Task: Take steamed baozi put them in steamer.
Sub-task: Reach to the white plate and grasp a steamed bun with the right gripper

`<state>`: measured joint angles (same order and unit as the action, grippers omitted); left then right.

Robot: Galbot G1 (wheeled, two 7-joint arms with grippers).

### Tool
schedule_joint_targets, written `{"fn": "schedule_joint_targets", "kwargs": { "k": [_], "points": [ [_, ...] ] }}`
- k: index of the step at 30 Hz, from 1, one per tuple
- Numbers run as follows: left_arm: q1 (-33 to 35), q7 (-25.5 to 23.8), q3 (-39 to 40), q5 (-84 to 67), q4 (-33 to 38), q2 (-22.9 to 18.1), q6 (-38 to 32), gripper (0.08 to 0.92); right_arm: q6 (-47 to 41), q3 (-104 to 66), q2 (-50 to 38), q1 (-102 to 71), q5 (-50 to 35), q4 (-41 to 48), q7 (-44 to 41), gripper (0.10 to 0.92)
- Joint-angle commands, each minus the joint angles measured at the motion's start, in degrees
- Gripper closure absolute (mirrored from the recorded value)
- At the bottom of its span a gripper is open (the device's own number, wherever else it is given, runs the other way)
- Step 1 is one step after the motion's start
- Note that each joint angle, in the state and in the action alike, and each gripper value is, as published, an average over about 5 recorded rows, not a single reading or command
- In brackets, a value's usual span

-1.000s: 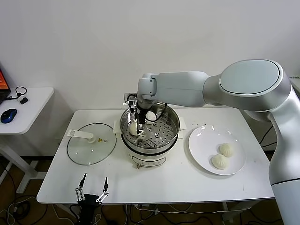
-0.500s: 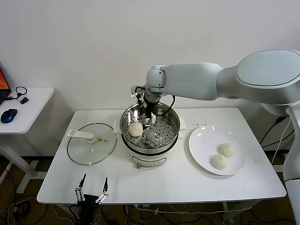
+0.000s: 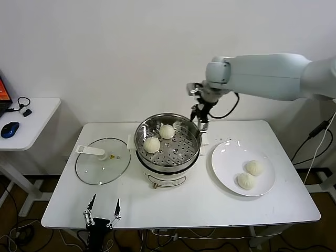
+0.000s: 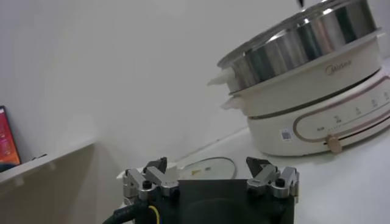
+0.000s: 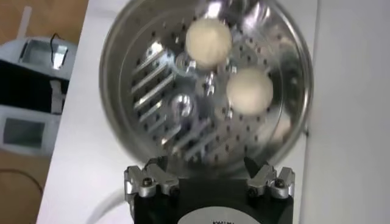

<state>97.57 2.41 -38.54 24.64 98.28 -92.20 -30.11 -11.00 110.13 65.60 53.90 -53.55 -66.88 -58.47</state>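
White table (image 3: 199,205) | 2 baozi (image 3: 152,144) upright in steamer (image 3: 168,163) | right gripper (image 3: 201,119) fingers released, empty

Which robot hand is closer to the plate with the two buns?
The right. The right gripper hangs empty above the table between the steamer and the plate. The left gripper waits low at the table's front edge, far away.
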Motion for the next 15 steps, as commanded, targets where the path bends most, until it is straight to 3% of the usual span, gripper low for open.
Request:
{"fn": "schedule_joint_targets", "kwargs": {
  "k": [1,15],
  "points": [
    [-0.17,0.02,0.18,0.23,-0.32,-2.80,-0.01,0.177,5.78,4.30,-12.21,1.59,8.29,-3.80,-3.87,0.203],
    [0.30,0.31,-0.30,0.21,-0.18,-2.80,-0.23,0.177,6.24,4.52,-18.17,-4.53,17.52,-7.28,-1.12,0.203]
  ]
}}
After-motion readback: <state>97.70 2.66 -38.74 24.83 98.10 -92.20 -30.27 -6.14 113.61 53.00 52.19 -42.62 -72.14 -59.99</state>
